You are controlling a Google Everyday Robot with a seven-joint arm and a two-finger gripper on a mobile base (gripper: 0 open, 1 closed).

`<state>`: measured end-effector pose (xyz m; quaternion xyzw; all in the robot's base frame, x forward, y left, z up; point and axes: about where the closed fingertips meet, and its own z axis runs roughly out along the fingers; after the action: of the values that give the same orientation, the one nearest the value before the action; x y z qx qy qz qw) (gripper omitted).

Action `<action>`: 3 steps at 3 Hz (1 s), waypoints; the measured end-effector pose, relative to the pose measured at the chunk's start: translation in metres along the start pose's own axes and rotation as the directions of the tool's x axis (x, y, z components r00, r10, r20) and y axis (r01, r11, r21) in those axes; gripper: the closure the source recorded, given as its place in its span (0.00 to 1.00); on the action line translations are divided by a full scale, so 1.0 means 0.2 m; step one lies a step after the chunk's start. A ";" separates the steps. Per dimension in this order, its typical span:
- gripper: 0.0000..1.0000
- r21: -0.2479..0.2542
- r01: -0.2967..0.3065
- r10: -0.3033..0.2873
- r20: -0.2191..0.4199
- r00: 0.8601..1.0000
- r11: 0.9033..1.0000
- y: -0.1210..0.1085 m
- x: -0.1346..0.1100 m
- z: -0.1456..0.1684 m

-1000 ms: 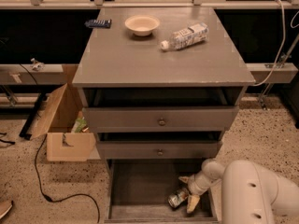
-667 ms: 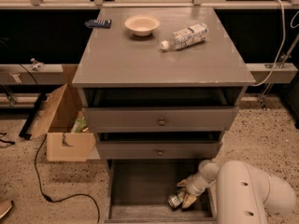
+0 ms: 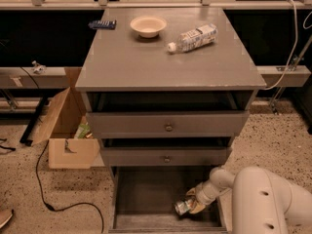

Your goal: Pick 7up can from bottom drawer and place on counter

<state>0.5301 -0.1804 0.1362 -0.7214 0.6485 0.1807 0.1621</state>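
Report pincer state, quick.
Pincer: down in the bottom drawer, at the 7up can; open or closed cannot be told.

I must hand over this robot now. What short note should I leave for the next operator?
The gripper: low in the bottom drawer, at the 7up can; hold not confirmed.
7up can: on the drawer floor, front right.
On the counter: a bowl and a bottle, no can.
Done: drawer open, gripper at can.
Left: lift the can, set it on the counter.

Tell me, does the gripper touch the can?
Touching. The camera view shows the gripper in the bottom drawer, pressed against the can, with no gap between them.
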 end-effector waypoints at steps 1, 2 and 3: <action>0.96 0.048 -0.009 0.006 0.062 0.998 0.999 0.02 -0.02 -0.23; 1.00 0.129 -0.045 0.037 0.062 0.997 0.991 0.04 0.03 -0.68; 1.00 0.133 -0.046 0.038 0.062 0.997 0.990 0.04 0.03 -0.70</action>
<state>0.5290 -0.2517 0.2572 -0.6895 0.6691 0.1613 0.2258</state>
